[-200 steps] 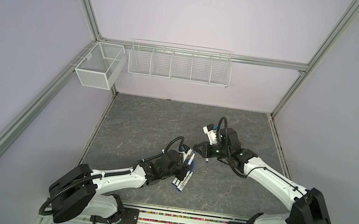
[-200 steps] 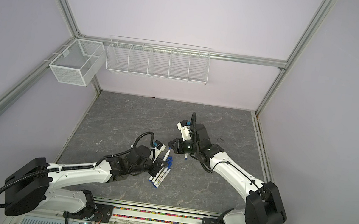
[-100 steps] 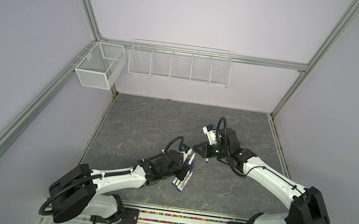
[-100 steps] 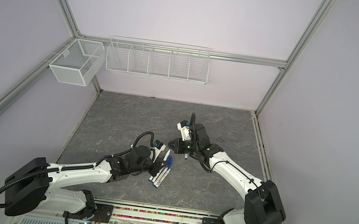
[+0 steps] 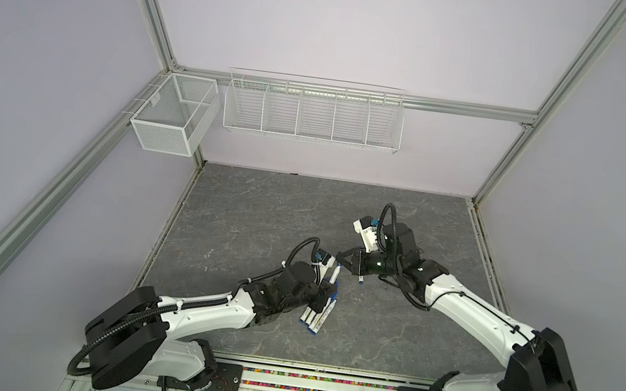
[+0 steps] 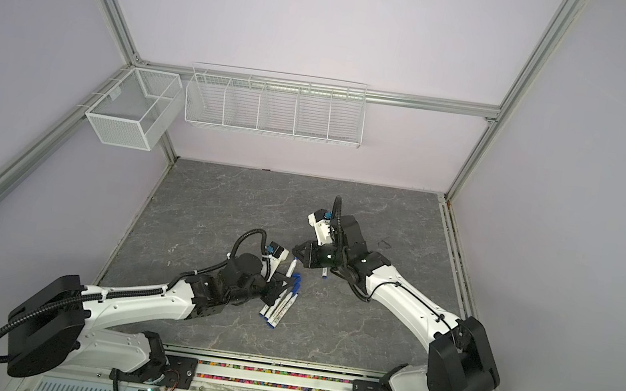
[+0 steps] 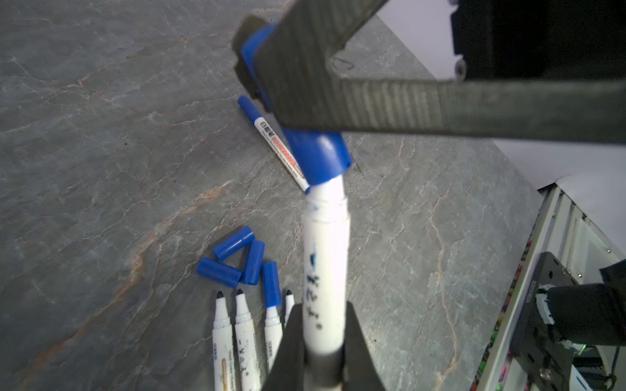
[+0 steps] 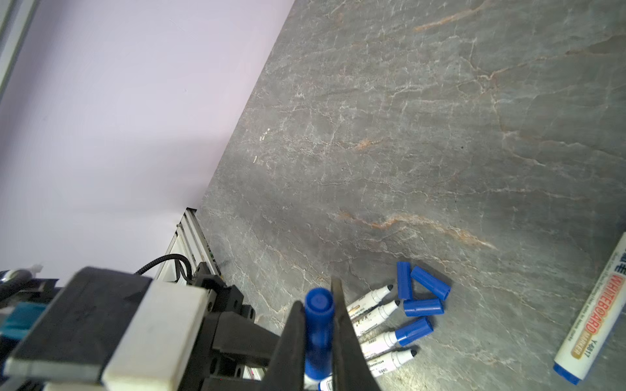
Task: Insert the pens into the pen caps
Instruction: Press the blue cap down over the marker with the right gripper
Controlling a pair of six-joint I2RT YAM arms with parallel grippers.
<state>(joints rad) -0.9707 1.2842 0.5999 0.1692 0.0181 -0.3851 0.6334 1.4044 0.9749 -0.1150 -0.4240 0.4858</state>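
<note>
My left gripper (image 7: pixel 323 315) is shut on the barrel of a white pen (image 7: pixel 325 257). Its tapered tip sits inside the mouth of a blue pen cap (image 7: pixel 318 155), with the collar still showing. My right gripper (image 8: pixel 316 298) is shut on that cap (image 8: pixel 318 325). In both top views the two grippers (image 5: pixel 326 291) (image 5: pixel 340 258) meet over the middle of the table. On the table below lie three uncapped pens (image 7: pixel 222 325), one pen with a cap on its tip (image 7: pixel 272 284) and three loose caps (image 7: pixel 233 242).
A capped pen with a red label (image 7: pixel 271 142) lies apart on the grey stone-look table (image 5: pixel 259 205); its end shows under the right gripper (image 5: pixel 360 281). Two wire baskets (image 5: pixel 312 116) (image 5: pixel 171 116) hang on the back walls. A rail (image 5: pixel 316 386) runs along the front edge.
</note>
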